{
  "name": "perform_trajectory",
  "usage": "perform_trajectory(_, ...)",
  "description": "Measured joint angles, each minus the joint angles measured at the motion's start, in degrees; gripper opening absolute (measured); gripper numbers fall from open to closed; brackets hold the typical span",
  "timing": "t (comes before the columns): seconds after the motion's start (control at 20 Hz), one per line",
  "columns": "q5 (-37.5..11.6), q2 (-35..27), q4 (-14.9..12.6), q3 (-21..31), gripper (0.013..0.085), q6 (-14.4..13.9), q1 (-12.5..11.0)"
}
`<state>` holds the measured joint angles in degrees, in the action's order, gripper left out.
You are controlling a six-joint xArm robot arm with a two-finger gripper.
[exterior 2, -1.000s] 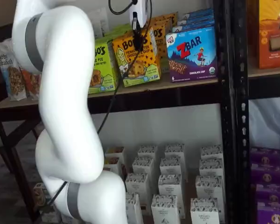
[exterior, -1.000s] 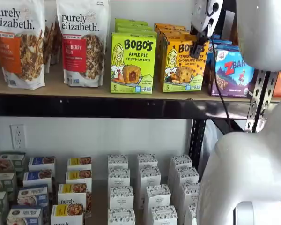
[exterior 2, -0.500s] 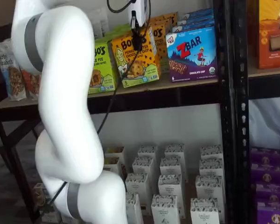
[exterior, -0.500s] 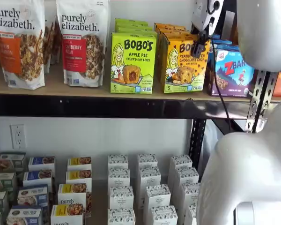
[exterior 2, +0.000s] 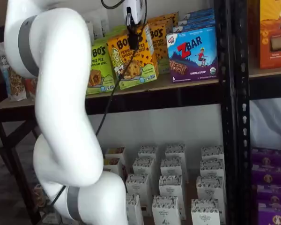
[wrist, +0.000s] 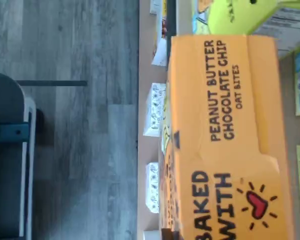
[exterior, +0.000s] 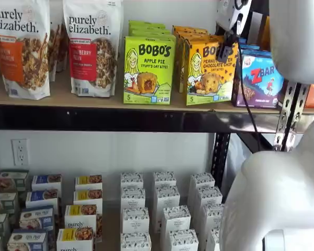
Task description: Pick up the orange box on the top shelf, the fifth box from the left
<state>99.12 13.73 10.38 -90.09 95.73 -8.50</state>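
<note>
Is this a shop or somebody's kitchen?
Probably a mock-up shop rather than a kitchen: the top shelf has snacks lined up in rows, like the orange box and granola bags, with many identical small white boxes below.

the worktop (exterior: pixel 63 97) carries granola bags (exterior: pixel 91 47), a green carton (exterior: pixel 148 69), the orange box (exterior: pixel 210 73) and a blue box (exterior: pixel 259 78).

Grey wood-plank floor (wrist: pixel 80 150), white wall (exterior: pixel 110 151) with outlet (exterior: pixel 20 152), possibly dark furniture (wrist: pixel 7 150)

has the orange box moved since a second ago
Yes. In both shelf views the orange box has come forward off its row and tilted, held by the gripper, while the green carton beside it stays put.
</note>
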Motion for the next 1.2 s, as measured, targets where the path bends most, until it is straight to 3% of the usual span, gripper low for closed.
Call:
perform_trajectory(0.55, 6.96, 5.59, 0.89, 1.81, 0.0410, 0.19, -1.19)
perform_trajectory(1.2, 9.48, 12.63, 1.76, 6.71, 0.0410, -0.23, -1.48)
